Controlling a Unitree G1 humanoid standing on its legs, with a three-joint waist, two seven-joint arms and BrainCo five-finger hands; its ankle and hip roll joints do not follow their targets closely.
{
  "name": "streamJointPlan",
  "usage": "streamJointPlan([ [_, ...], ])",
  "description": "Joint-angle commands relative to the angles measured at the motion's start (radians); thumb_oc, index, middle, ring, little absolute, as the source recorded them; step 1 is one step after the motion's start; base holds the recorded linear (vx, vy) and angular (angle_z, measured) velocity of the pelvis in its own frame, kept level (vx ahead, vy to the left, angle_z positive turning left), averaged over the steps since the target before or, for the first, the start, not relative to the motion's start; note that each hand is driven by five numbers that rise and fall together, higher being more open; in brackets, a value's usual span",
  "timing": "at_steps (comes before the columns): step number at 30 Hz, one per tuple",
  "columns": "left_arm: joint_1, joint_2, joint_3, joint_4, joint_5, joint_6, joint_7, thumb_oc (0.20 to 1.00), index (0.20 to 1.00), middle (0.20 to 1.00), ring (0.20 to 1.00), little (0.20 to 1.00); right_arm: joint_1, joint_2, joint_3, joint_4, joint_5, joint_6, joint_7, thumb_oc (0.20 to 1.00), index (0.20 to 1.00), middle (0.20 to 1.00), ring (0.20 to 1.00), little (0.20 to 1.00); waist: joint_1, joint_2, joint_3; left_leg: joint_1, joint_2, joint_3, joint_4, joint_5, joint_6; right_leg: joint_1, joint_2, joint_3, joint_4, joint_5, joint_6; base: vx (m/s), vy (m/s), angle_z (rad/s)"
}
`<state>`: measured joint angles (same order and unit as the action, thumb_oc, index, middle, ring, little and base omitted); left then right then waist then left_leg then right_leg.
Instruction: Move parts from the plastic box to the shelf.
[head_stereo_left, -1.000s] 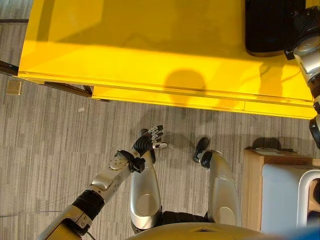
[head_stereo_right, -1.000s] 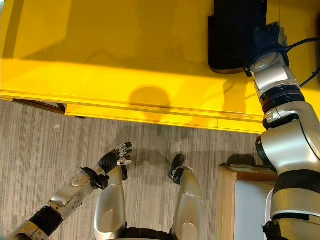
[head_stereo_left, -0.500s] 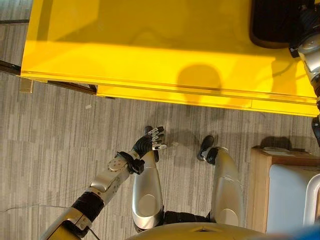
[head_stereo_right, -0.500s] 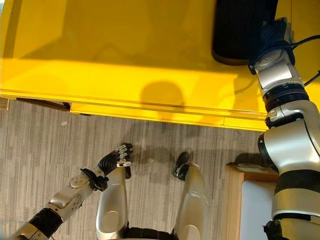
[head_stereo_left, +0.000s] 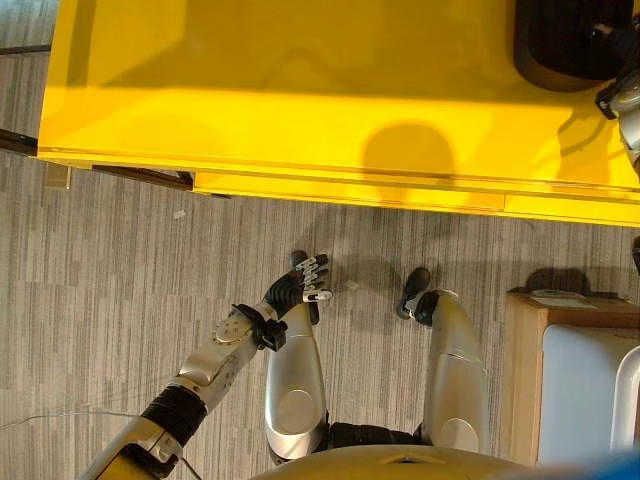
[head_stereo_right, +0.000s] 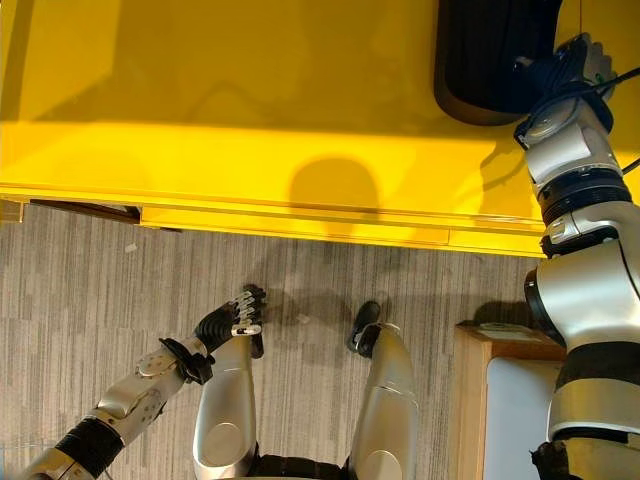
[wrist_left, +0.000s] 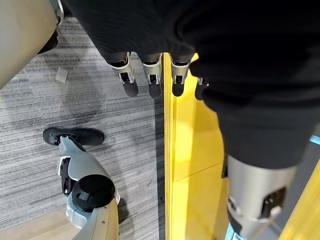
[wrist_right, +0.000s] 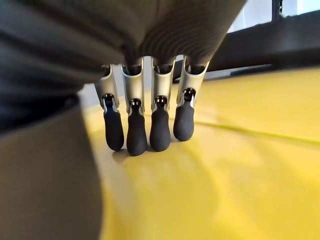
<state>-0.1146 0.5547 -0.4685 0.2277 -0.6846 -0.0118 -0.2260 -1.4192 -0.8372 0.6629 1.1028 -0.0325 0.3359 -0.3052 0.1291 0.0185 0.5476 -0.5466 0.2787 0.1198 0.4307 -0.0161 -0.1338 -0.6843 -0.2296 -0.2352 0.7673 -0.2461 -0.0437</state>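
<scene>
With our right robot hand (wrist_right: 145, 127) empty, fingers half curled, over the yellow worktop (head_stereo_left: 300, 90) beside the black plastic box (head_stereo_right: 495, 55) at its far right, and our left robot hand (head_stereo_left: 300, 285) relaxed low, we risk nudging the box sideways.

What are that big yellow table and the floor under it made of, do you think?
The yellow table looks like painted metal or laminate: a smooth, even, slightly glossy top that takes soft shadows and shows a thin seam along its front edge. The floor looks like short-pile grey carpet, judging by its fine matte streaks with no shine; streaked vinyl is possible too.
</scene>
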Motion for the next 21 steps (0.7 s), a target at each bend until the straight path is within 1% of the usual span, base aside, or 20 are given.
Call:
streamJointPlan([
  [1, 0.058, -0.017, -0.008, -0.061, 0.010, -0.049, -0.027, 1.000, 1.000, 1.000, 1.000, 1.000, -0.037, -0.105, 0.044, 0.022, -0.099, 0.027, -0.097, 1.000, 1.000, 1.000, 1.000, 1.000, 0.002, 0.015, -0.028, -0.004, -0.002, 0.059, 0.068, -0.056, 0.062, 0.046, 0.042, -0.015, -0.010, -0.014, 0.036, 0.00, 0.000, 0.00],
  [5, 0.059, -0.022, -0.005, -0.058, 0.007, -0.056, -0.034, 1.000, 1.000, 1.000, 1.000, 1.000, -0.023, -0.105, 0.040, 0.018, -0.165, 0.035, -0.129, 1.000, 1.000, 1.000, 1.000, 1.000, 0.000, 0.020, -0.028, -0.002, -0.002, 0.063, 0.064, -0.054, 0.062, 0.047, 0.040, -0.013, -0.018, -0.012, 0.037, 0.00, 0.008, -0.01],
  [8, 0.062, -0.026, -0.004, -0.051, 0.003, -0.063, -0.040, 1.000, 1.000, 1.000, 1.000, 1.000, -0.022, -0.111, 0.039, 0.011, -0.173, 0.035, -0.136, 1.000, 1.000, 1.000, 1.000, 1.000, -0.003, 0.023, -0.028, 0.001, -0.005, 0.065, 0.062, -0.054, 0.061, 0.048, 0.039, -0.011, -0.022, -0.011, 0.037, 0.00, 0.000, 0.00],
  [10, 0.062, -0.027, 0.000, -0.048, 0.009, -0.064, -0.045, 1.000, 1.000, 1.000, 1.000, 1.000, -0.018, -0.114, 0.040, 0.007, -0.217, 0.032, -0.127, 1.000, 1.000, 1.000, 1.000, 1.000, -0.003, 0.023, -0.028, 0.001, -0.006, 0.065, 0.060, -0.057, 0.061, 0.047, 0.037, -0.011, -0.023, -0.011, 0.039, 0.00, 0.000, 0.00],
  [11, 0.066, -0.032, 0.000, -0.042, 0.009, -0.073, -0.053, 1.000, 1.000, 1.000, 1.000, 1.000, -0.013, -0.119, 0.055, 0.000, -0.278, 0.026, -0.126, 1.000, 1.000, 1.000, 1.000, 1.000, -0.004, 0.024, -0.028, 0.000, -0.007, 0.065, 0.057, -0.052, 0.060, 0.045, 0.038, -0.009, -0.028, -0.008, 0.038, -0.03, 0.019, 0.00],
  [14, 0.068, -0.036, 0.004, -0.030, 0.012, -0.082, -0.057, 1.000, 1.000, 1.000, 1.000, 1.000, -0.008, -0.125, 0.076, -0.009, -0.370, 0.008, -0.145, 1.000, 1.000, 1.000, 1.000, 1.000, -0.004, 0.023, -0.028, 0.003, -0.007, 0.067, 0.052, -0.052, 0.060, 0.047, 0.039, -0.009, -0.035, -0.005, 0.040, 0.00, 0.000, 0.00],
  [21, 0.070, -0.043, 0.015, -0.021, 0.025, -0.084, -0.077, 1.000, 1.000, 1.000, 1.000, 1.000, -0.002, -0.126, 0.097, -0.045, -0.382, -0.010, -0.154, 1.000, 1.000, 1.000, 1.000, 1.000, -0.004, 0.022, -0.028, 0.001, -0.008, 0.067, 0.052, -0.053, 0.060, 0.046, 0.038, -0.008, -0.042, -0.001, 0.041, 0.00, 0.000, 0.00],
])
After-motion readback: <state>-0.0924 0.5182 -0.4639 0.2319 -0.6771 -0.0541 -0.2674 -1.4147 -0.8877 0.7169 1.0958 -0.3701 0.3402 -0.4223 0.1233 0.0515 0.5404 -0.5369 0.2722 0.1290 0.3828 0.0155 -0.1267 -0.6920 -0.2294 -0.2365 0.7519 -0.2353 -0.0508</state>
